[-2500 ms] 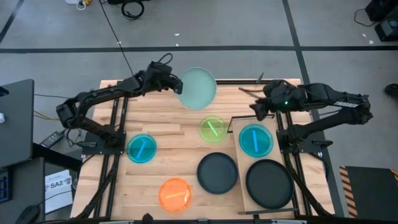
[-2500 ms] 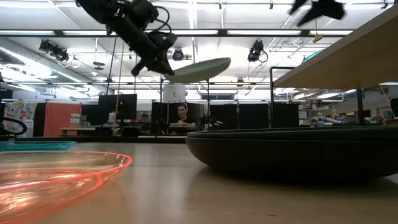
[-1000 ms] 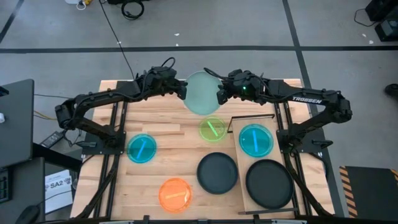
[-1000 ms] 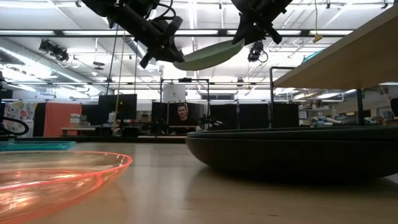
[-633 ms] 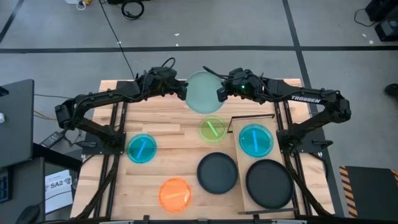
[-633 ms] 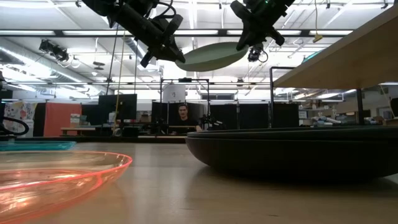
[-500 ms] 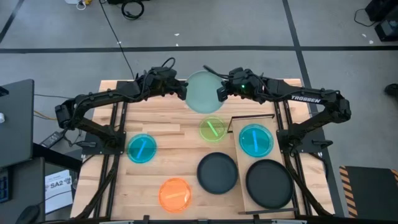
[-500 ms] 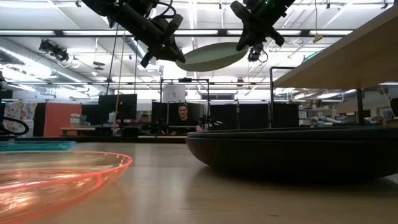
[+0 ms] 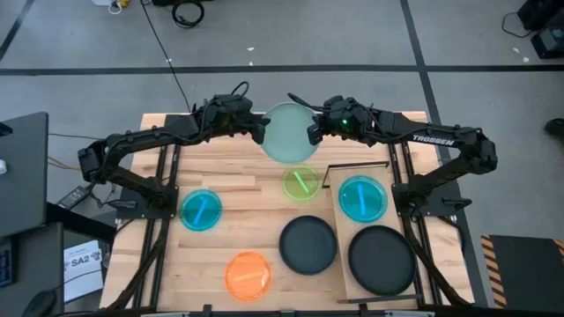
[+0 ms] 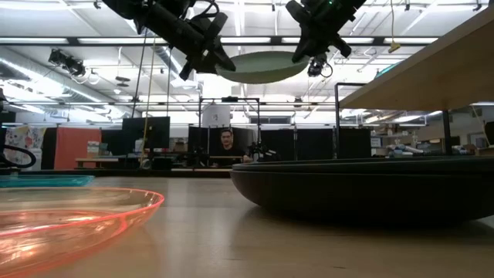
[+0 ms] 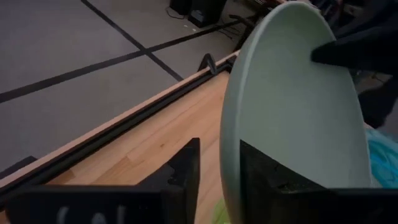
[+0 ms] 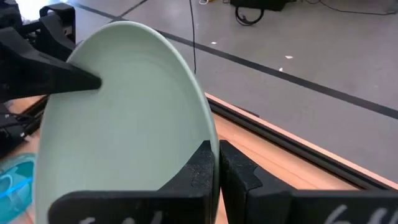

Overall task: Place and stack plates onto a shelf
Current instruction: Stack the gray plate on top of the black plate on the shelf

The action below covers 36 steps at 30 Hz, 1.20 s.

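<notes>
- Above the table's far edge, mint plate (image 9: 288, 132) hangs in the air between both grippers, well off the tabletop (image 9: 238, 198).
- Left gripper (image 9: 262, 129): at plate's left rim; fingers (image 11: 186, 168) parted wider than the rim between them, so loosened, not pinching.
- Right gripper (image 9: 310, 134): at plate's right rim; fingers (image 12: 198, 167) closed tight on the edge, carrying the plate.
- Low view: plate roughly level, slightly tilted.
- Shelf (image 9: 345, 264) on table's right side: cyan plate (image 9: 362, 198) at far end, black plate (image 9: 382, 261) at near end, apart.
- On tabletop: lime plate (image 9: 302, 182) just left of shelf, second black plate (image 9: 307, 244), second cyan plate (image 9: 201, 210), orange plate (image 9: 248, 275) near front edge.
</notes>
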Tool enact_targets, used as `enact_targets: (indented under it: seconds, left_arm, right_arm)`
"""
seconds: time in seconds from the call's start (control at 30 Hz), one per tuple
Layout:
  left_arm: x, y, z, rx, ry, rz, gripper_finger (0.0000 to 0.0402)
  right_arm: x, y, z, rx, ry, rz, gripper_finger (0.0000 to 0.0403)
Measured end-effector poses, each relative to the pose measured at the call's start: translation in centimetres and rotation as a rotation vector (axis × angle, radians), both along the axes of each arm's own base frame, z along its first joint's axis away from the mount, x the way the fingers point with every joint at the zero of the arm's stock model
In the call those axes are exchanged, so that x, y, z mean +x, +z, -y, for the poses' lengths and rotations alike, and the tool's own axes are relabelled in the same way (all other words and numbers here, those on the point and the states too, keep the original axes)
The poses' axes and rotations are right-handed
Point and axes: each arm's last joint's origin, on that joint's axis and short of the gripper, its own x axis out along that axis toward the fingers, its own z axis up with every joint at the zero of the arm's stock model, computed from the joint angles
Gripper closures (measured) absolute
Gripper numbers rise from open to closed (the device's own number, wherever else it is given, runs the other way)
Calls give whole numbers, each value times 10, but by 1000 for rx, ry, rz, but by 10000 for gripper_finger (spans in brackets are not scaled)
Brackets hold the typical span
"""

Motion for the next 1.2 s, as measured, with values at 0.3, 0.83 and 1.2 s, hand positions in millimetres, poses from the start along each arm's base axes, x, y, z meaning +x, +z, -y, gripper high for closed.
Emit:
enact_targets:
  seconds: [0.3, 0.83, 1.2]
  left_arm:
    - [6, 0, 12, 8, -42, 2, 256]
    - [8, 0, 16, 5, -57, 4, 253]
    - [8, 0, 16, 5, -57, 3, 253]
  right_arm:
    - [-6, 0, 8, 9, -24, -17, 385]
    - [-46, 19, 23, -20, -130, -20, 385]
    - [-91, 42, 13, -28, -173, 27, 385]
